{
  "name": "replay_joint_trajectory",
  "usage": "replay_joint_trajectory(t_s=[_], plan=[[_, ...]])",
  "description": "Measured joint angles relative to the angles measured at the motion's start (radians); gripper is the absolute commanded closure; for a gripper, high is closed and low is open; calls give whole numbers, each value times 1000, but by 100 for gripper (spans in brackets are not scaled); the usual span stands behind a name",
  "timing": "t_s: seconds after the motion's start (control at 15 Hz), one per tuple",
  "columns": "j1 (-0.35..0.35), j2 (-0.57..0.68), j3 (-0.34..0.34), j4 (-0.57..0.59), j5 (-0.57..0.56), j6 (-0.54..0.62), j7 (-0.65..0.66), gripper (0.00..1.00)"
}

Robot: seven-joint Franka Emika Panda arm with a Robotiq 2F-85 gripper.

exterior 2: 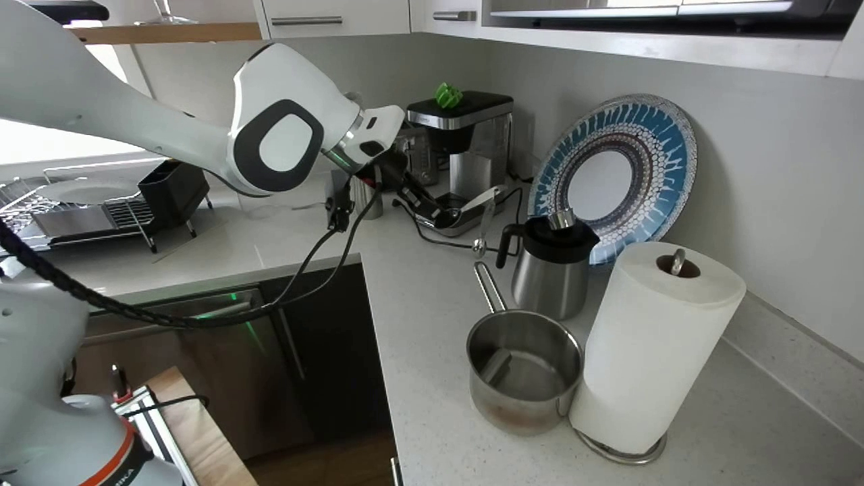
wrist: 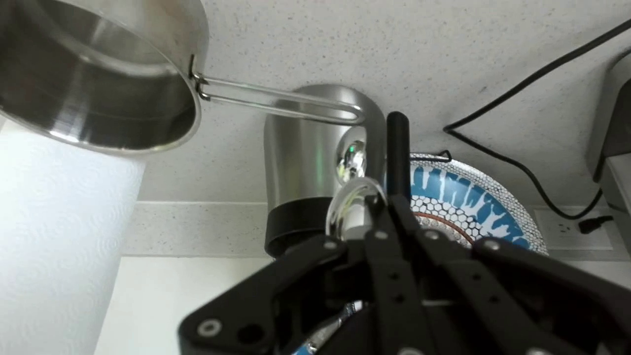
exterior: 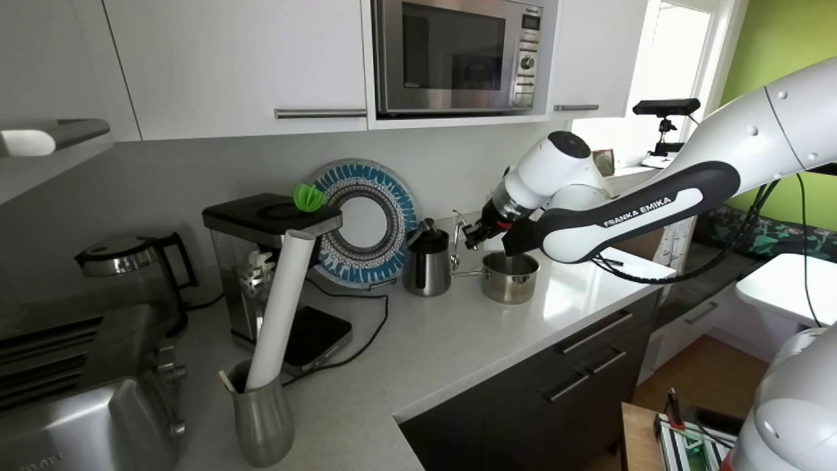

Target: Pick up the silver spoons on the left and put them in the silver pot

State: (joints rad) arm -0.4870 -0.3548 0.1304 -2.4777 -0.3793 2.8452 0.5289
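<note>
**The silver spoons could miss the silver pot**

The gripper looks pinched tight on the spoons. They hang in the air near the metal jug, not yet in the pot. At least two show, and the grip seems to catch only a little of them. If the arm jerks, they may twist and slide out. If it swings low, they could bump the pot's thin handle and shove it. Letting go too soon would drop them on the counter.
</note>
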Motion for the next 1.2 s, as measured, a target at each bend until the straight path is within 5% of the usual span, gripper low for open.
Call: replay_joint_trajectory(t_s=[1.2], plan=[[-244, -21, 3, -51, -114, 85, 95, 99]])
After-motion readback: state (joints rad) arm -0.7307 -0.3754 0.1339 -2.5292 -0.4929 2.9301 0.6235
